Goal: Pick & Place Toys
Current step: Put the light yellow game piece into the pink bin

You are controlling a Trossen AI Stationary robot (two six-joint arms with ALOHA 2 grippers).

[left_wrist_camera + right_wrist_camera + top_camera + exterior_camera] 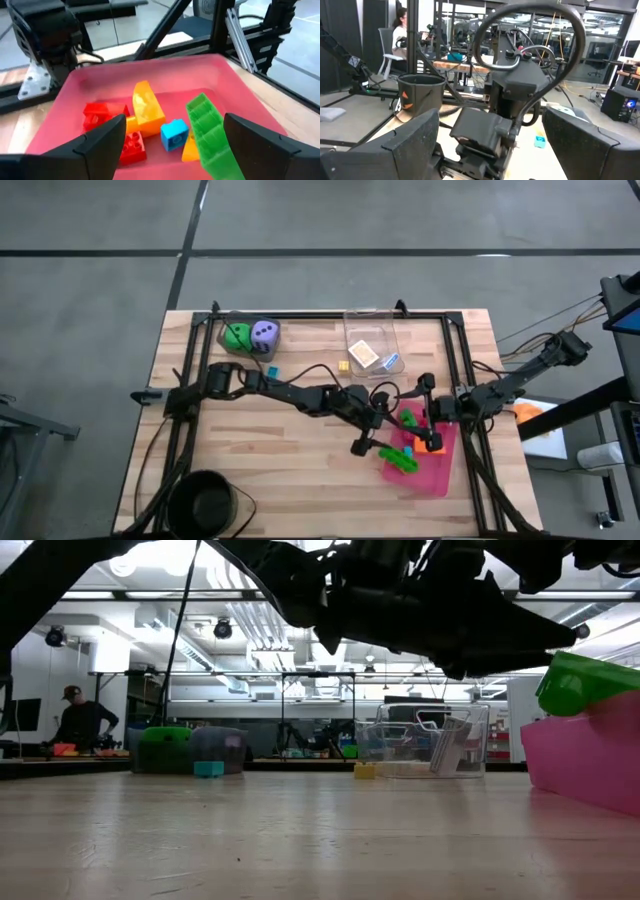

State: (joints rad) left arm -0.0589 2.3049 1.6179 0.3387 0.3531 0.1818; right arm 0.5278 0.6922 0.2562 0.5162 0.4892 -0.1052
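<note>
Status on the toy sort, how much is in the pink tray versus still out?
Done: red, orange, blue and green plastic bricks lie in the pink tray. In hand: nothing; the left gripper hovers open over the tray, the right gripper open beside it. Left: green die, purple die, small yellow brick and small blue brick on the table.

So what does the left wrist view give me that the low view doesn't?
Only the left wrist view looks into the pink tray: red brick, orange brick, blue brick, with the open left gripper over them. Only the low view shows the green die, purple die, clear plastic box and a small yellow brick. Both show the tray and the green brick.
</note>
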